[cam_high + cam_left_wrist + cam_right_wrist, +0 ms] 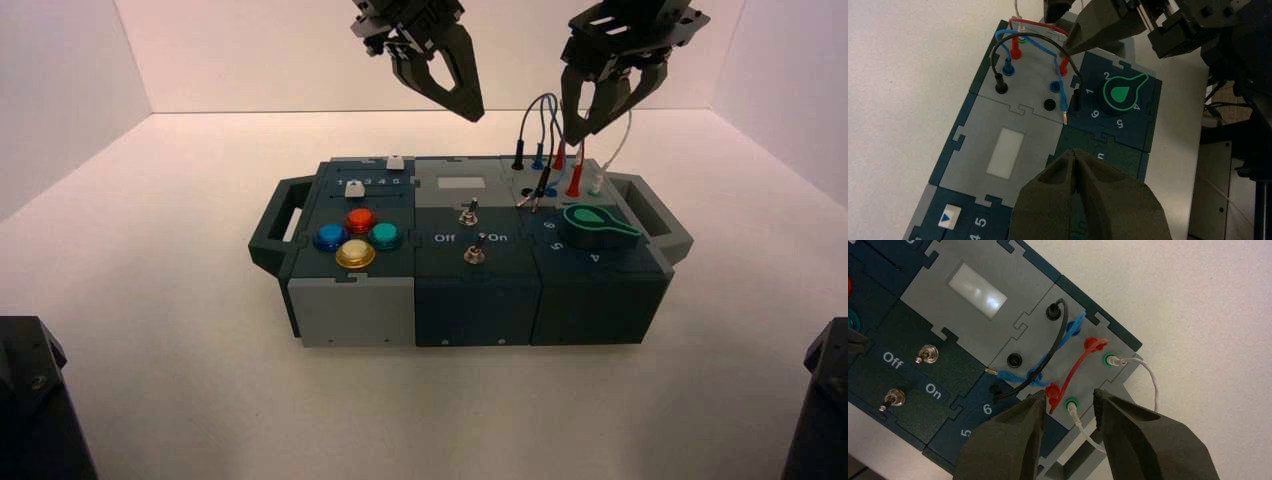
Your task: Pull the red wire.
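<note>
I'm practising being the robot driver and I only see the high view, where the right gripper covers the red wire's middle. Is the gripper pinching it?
Observer: No. The right wrist view shows the right gripper open above the wire panel, with no wire clamped in it.

Operator: What does the hidden bit of the red wire look like?

Observer: The red wire arches in one piece from one red socket to the other.

Operator: And the left gripper, up behind the middle of the box?

Observer: The left wrist view shows the left gripper shut, its fingertips together.
</note>
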Robot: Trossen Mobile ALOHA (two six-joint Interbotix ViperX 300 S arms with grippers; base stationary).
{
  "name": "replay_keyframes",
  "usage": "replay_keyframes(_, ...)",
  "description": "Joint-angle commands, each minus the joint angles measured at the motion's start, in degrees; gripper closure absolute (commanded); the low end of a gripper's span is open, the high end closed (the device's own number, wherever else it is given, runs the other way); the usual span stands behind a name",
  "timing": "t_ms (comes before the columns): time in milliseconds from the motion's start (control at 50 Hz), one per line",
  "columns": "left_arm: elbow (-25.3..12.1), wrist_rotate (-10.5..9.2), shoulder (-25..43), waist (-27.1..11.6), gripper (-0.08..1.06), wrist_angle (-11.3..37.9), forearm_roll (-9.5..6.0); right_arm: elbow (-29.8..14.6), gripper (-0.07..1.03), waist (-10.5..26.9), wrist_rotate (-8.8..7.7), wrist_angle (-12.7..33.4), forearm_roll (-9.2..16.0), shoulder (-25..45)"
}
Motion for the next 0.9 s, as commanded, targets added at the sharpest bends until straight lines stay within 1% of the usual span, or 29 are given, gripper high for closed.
replay_keyframes(20,-1.6,1.32,-0.5,-0.1,1.01,-0.2,-0.88,-0.5,0.46,0.1,-0.53,-0.4,0.3,-1.1)
replay_keyframes(280,-2.3,1.76,0.7,-0.1,1.01,-0.2,-0.88,-0.5,0.46,0.2,-0.53,-0.5,0.3,-0.6)
replay_keyframes(500,-2.8,1.76,2.0,0.0,1.01,-0.2,-0.97,-0.4,0.46,0.1,-0.53,-0.7,0.3,0.0)
replay_keyframes(740,-3.3,2.29,3.0,-0.1,1.01,-0.2,-0.97,-0.4,0.46,0.2,-0.53,-1.3,-0.1,1.2)
replay_keyframes(900,-3.2,2.20,2.8,-0.1,1.01,0.2,-0.97,-0.3,0.49,0.1,-0.53,-1.2,-0.2,2.0)
